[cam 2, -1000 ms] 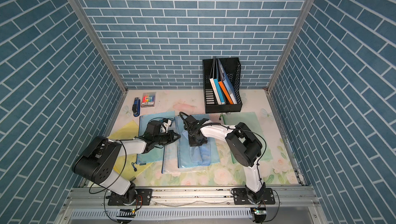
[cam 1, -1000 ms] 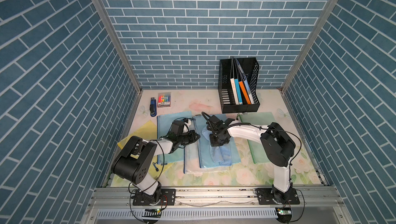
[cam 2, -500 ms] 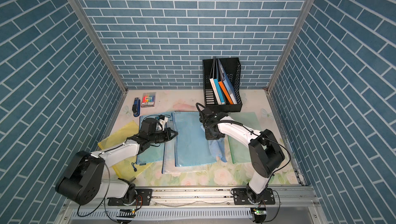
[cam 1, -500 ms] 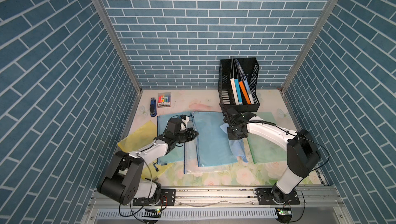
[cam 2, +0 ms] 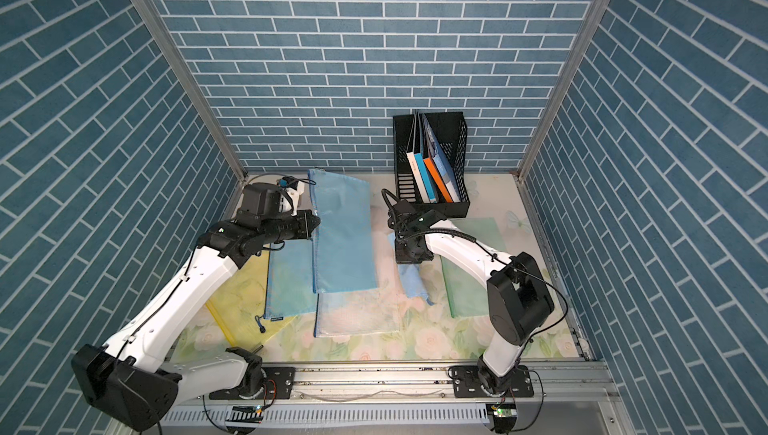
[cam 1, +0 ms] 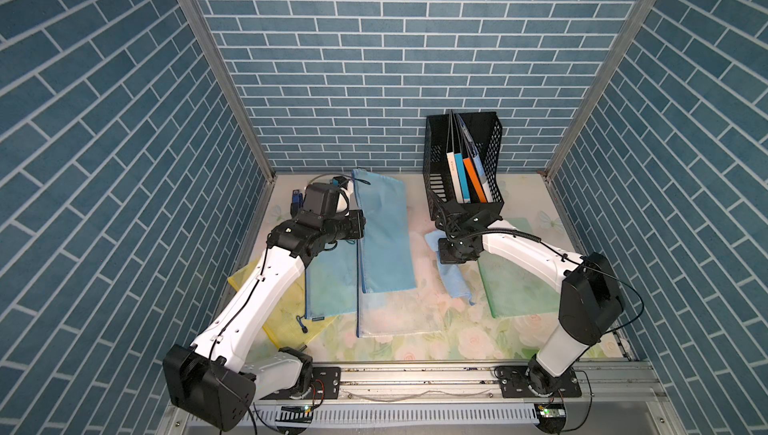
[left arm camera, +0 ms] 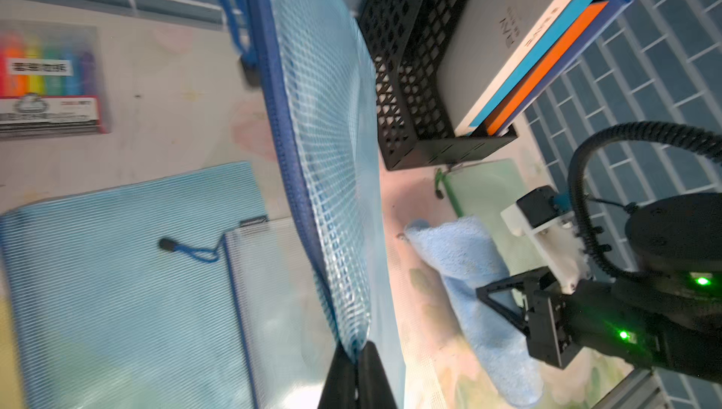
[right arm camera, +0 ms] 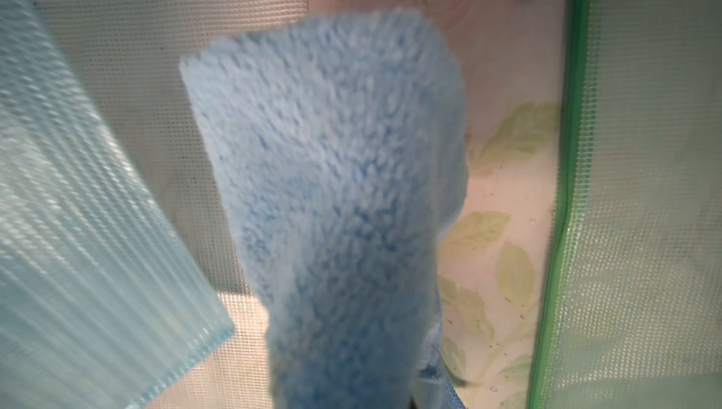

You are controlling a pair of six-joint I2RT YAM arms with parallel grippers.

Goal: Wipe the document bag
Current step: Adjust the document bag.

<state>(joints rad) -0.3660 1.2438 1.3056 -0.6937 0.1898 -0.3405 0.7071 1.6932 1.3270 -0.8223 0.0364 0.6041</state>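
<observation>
Left wrist view: the left end effector [left arm camera: 357,348] is clenched on the zipper edge of the blue document bag [left arm camera: 332,114], holding it lifted and sagging above the bench [cam 1: 415,345].
The right end effector [cam 1: 451,260] grips the blue cloth [cam 1: 455,283], which hangs just beside the bag, apart from it. Likely risks: the thin pinch slips under wiping pressure, the unsupported bag swings away from the cloth, or the dangling cloth drags the clear bag [cam 1: 395,312] beneath.
</observation>
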